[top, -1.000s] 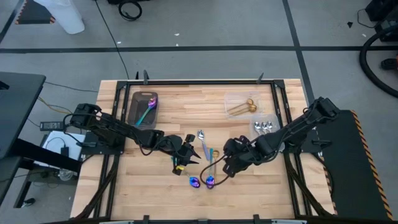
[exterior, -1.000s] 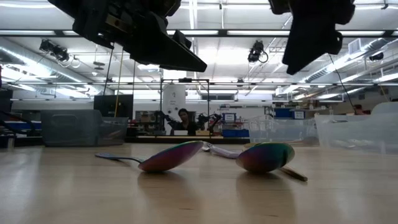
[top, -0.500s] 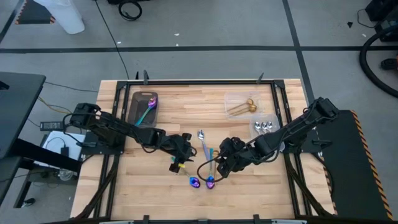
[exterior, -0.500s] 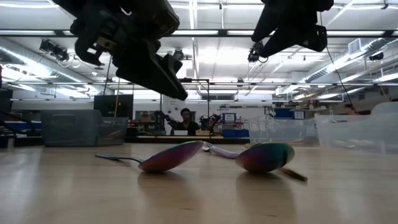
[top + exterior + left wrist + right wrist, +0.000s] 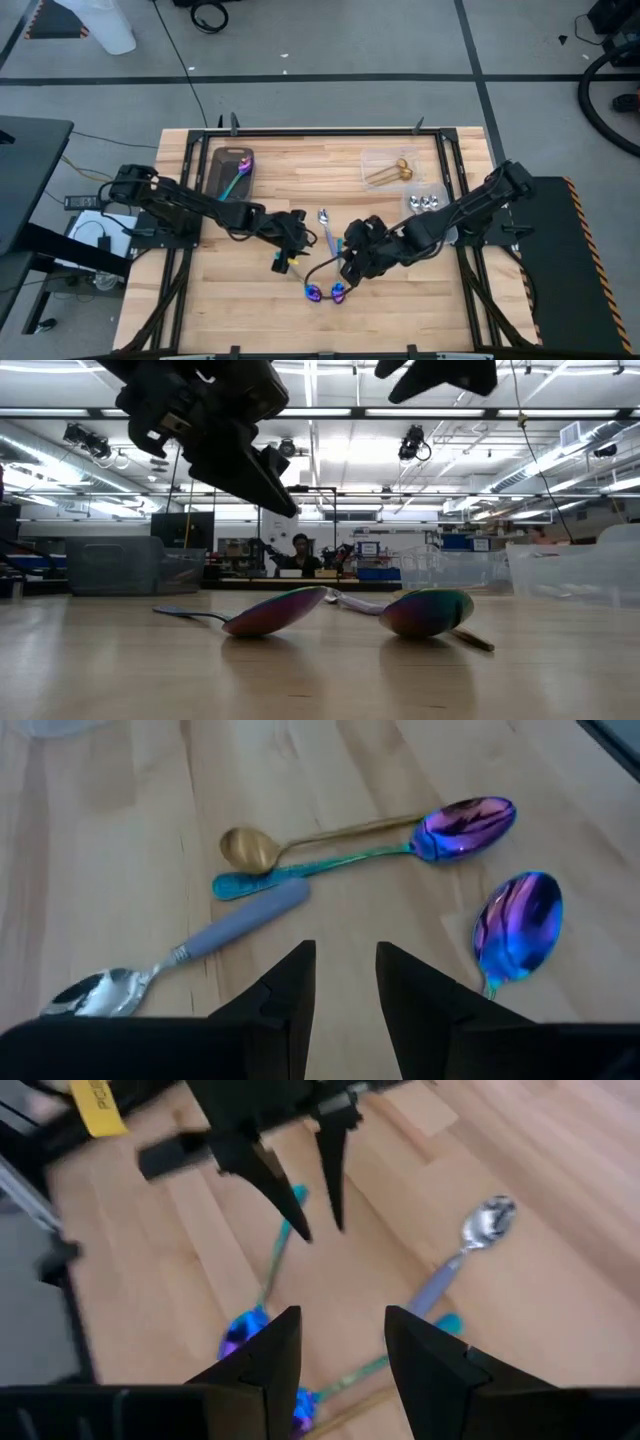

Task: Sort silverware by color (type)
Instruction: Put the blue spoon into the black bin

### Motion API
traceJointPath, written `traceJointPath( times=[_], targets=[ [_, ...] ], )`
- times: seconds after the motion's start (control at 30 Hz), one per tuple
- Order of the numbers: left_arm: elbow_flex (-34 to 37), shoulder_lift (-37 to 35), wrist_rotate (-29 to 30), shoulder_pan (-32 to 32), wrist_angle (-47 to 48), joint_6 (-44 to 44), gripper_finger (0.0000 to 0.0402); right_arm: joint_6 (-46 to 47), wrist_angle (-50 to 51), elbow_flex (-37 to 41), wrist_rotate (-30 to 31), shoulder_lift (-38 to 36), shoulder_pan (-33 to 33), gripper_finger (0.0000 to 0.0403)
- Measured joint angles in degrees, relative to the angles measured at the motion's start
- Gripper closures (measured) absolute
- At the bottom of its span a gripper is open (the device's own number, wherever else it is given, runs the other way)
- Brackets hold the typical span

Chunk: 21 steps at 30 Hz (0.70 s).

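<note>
The left gripper [image 5: 300,232] hovers with fingers parted, holding nothing, just beside the silver spoon [image 5: 326,226] — its long axis runs toward the table's near edge. The right gripper [image 5: 349,262], also parted and empty, hangs above the iridescent spoons [image 5: 326,292]. The left wrist view best reveals the gold spoon [image 5: 300,841] among them.

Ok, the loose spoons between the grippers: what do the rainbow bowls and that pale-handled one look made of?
The two iridescent purple-blue spoon bowls look like polished metal with a rainbow coating: mirror glare, colour shifting purple to blue. The silver spoon has a shiny metal bowl, but its pale lavender handle looks matte, possibly plastic or coated; hard to tell.
</note>
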State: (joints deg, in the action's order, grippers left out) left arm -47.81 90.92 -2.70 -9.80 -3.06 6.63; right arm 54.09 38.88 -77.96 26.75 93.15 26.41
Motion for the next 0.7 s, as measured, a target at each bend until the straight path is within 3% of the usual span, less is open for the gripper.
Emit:
traceJointPath(
  times=[0.17, 0.33, 0.7],
  targets=[
    [0.1, -2.3, 0.0, -0.3, 4.3, -0.9, 0.0285, -2.3, 8.6, -11.2, 0.6, 7.3, 0.0, 0.0248],
    [0.1, -3.5, 0.0, -0.7, 5.5, -3.0, 0.0285, -3.8, 11.2, -18.5, -0.7, 13.4, 0.2, 0.0248],
    [0.1, -4.8, 0.0, -1.1, 9.8, -3.2, 0.0285, -2.7, 12.2, -20.5, -0.7, 17.5, 0.4, 0.0248]
  ],
)
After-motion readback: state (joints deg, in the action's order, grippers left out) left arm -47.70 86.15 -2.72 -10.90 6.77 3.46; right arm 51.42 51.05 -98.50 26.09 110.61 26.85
